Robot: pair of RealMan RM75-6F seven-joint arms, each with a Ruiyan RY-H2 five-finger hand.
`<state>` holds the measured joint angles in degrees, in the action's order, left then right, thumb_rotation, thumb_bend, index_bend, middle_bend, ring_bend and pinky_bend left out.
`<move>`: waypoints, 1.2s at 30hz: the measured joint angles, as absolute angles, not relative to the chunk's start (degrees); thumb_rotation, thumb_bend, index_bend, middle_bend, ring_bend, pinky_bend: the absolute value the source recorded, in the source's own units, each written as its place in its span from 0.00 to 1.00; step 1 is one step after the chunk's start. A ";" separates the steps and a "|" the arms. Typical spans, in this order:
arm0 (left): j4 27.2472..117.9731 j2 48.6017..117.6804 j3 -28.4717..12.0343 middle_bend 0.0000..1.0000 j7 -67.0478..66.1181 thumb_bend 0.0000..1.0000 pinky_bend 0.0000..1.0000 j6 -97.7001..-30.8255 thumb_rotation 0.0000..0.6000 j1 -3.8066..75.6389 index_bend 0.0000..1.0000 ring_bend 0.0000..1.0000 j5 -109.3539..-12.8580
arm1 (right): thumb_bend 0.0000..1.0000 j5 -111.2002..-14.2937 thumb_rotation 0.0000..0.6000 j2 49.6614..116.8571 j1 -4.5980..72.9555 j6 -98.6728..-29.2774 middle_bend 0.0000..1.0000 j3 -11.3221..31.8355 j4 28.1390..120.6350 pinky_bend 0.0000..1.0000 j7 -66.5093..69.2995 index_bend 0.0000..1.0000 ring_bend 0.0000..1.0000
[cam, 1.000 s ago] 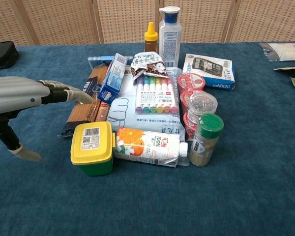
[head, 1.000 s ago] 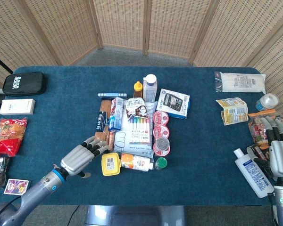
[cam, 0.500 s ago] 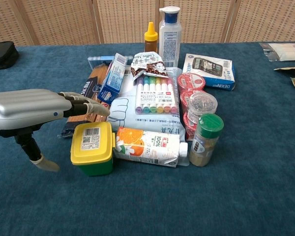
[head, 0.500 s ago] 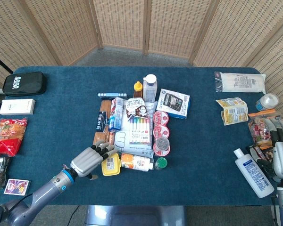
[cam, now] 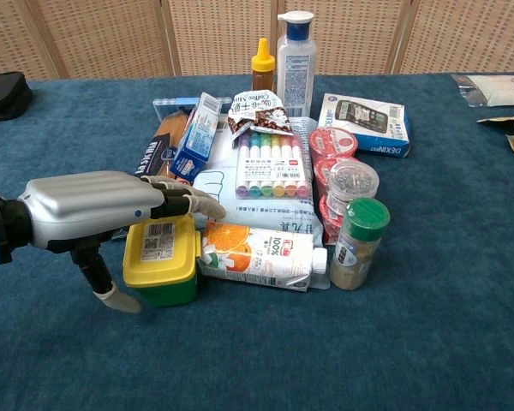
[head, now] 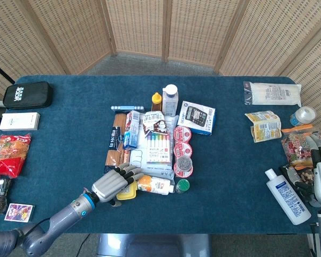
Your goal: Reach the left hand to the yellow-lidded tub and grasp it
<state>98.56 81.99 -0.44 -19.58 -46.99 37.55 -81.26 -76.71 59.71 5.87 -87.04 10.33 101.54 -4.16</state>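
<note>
The left hand point(cam: 98, 212) hovers over the yellow-lidded tub point(cam: 163, 260), fingers spread, gripping nothing. The green tub with a barcode label sits near the table's front edge, touching the orange juice carton point(cam: 261, 255) on its right.

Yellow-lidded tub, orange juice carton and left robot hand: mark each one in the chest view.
yellow-lidded tub point(cam: 164, 249): chest view, on the yellow lid near its barcode label.
orange juice carton point(cam: 261, 254): chest view, on the printed front face.
left robot hand point(cam: 98, 210): chest view, on the silver back of the hand.
</note>
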 measured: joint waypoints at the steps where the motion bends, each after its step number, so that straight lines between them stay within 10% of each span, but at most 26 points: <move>1: 98.47 82.19 -0.39 0.00 -19.54 0.09 0.00 -47.03 1.00 37.62 0.15 0.00 -81.22 | 0.29 -76.67 0.96 59.72 5.83 -87.08 0.00 10.36 101.47 0.00 -4.09 0.00 0.00; 13: 96.46 83.80 0.55 0.00 -18.48 0.18 0.01 -49.50 1.00 37.06 0.33 0.00 -80.84 | 0.29 -76.29 0.96 60.06 5.75 -86.80 0.00 10.60 100.78 0.00 -3.44 0.00 0.00; 24: 93.84 86.16 0.49 0.16 -13.88 0.34 0.39 -53.42 1.00 35.99 0.61 0.35 -82.70 | 0.29 -76.30 0.96 60.25 5.72 -86.77 0.00 10.80 100.39 0.00 -2.94 0.00 0.00; 36: 94.70 83.66 -0.37 0.18 -6.46 0.30 0.42 -57.34 1.00 35.04 0.60 0.38 -85.20 | 0.29 -76.16 0.96 60.07 5.68 -86.60 0.00 10.88 100.78 0.00 -3.21 0.00 0.00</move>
<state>94.70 83.66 -0.37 -6.46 -57.34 35.04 -85.20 -76.16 60.07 5.68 -86.60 10.88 100.78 -3.21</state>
